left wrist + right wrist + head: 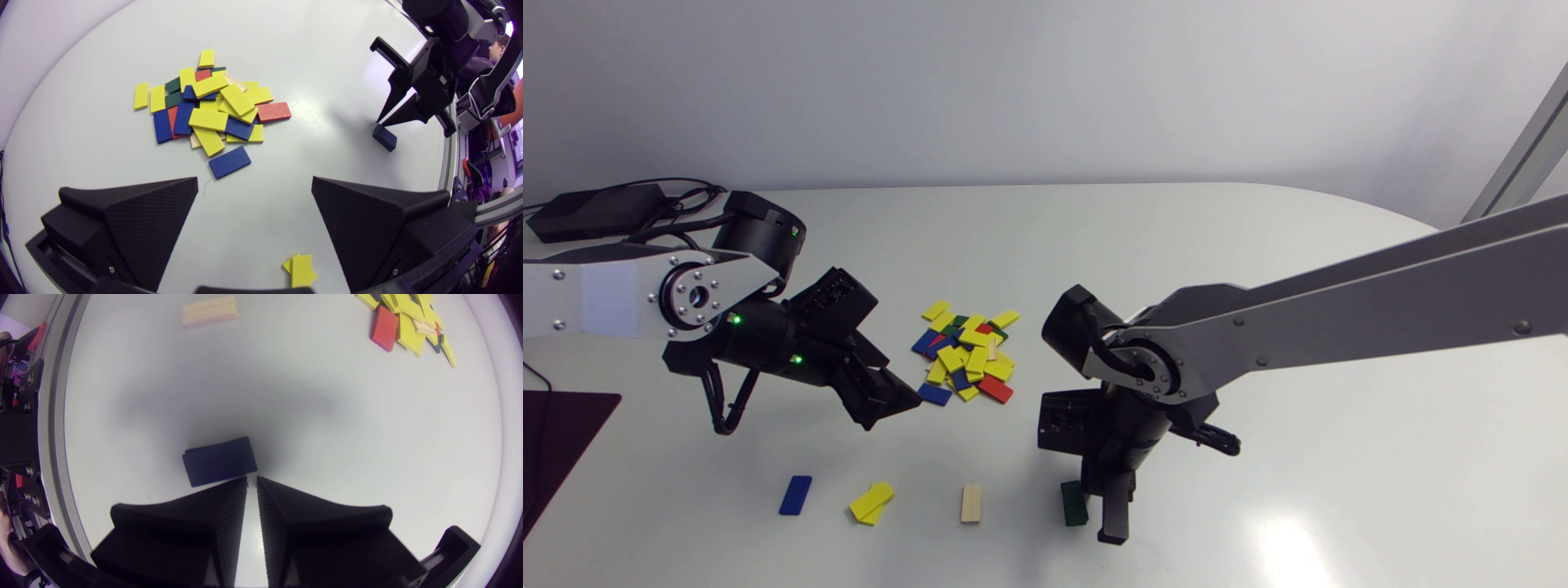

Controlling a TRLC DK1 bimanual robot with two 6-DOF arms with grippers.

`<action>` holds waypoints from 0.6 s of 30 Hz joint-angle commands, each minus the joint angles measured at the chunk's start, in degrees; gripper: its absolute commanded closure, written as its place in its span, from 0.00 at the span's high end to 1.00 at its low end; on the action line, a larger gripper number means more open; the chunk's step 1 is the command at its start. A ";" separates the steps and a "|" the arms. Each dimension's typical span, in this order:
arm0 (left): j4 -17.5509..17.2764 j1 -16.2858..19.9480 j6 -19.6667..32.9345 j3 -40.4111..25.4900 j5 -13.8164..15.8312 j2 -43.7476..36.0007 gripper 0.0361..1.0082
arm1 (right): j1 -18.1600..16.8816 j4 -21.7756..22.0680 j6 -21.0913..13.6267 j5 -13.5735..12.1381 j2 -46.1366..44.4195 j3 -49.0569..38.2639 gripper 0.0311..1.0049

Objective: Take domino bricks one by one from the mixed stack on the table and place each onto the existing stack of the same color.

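Observation:
The mixed pile of domino bricks (968,359) (212,102) lies mid-table, mostly yellow with blue, red, green and wood ones. Along the front stand a blue stack (795,495), a yellow stack (872,502) (300,269), a wood stack (971,503) (210,311) and a dark green stack (1074,502) (219,460). My right gripper (1111,523) (252,479) is shut with nothing in it, its tips just beside the green stack. My left gripper (886,404) (253,183) hangs open above the table, short of the pile, with a lone blue brick (229,162) just ahead of it.
A red brick (996,389) (384,328) lies at the pile's near right edge. A black box with cables (596,211) sits at the table's back left, and a dark mat (556,441) lies at the left edge.

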 commanded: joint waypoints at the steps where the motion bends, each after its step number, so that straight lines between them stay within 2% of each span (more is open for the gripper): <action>1: 0.36 0.37 0.51 -0.89 0.06 -0.65 0.98 | 0.92 -0.93 1.10 0.46 -1.59 -1.68 0.11; 5: 0.36 0.37 0.60 -1.24 0.06 -1.09 0.98 | 1.80 -0.75 1.80 0.81 -2.47 -2.64 0.11; 18: 0.36 -0.77 -0.02 -1.68 0.06 -2.23 0.98 | 1.53 -0.75 2.24 1.77 -4.14 -3.87 0.11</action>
